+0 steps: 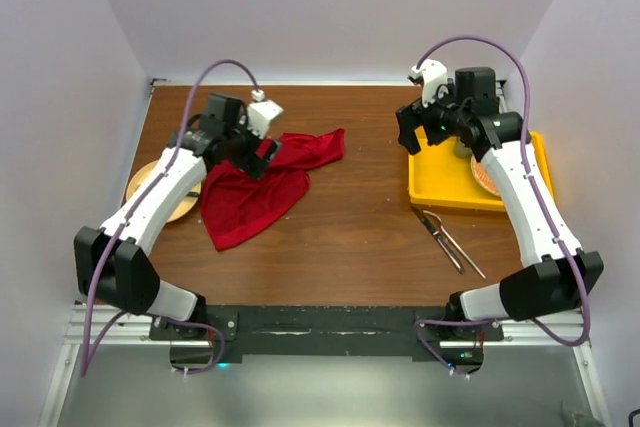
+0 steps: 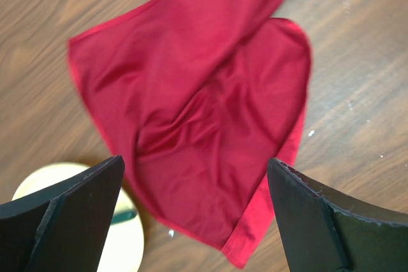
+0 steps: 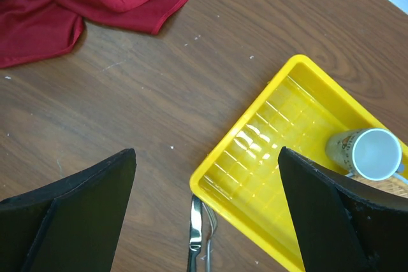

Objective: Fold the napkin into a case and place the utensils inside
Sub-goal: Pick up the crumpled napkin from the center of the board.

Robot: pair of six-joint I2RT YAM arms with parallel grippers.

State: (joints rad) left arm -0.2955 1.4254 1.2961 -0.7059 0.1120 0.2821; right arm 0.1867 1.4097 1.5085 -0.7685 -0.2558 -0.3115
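Observation:
The deep-red napkin (image 1: 255,192) lies crumpled and unfolded on the wooden table, left of centre. My left gripper (image 1: 262,152) hovers open over its upper part. In the left wrist view the cloth (image 2: 204,106) spreads below and between the wide jaws of the left gripper (image 2: 194,160), which hold nothing. The utensils (image 1: 445,239), slim silver pieces including a fork, lie on the table just below the yellow tray (image 1: 440,192). My right gripper (image 1: 410,132) is open above the tray's left corner. The right wrist view shows that gripper (image 3: 205,151) empty, with the cutlery tips (image 3: 196,234) below it.
A white mug (image 3: 376,154) stands in the yellow tray (image 3: 255,151) at the right. A round orange woven mat (image 1: 150,187) sits in the tray too, and a pale disc (image 2: 89,221) shows beside the napkin. White walls close in on three sides.

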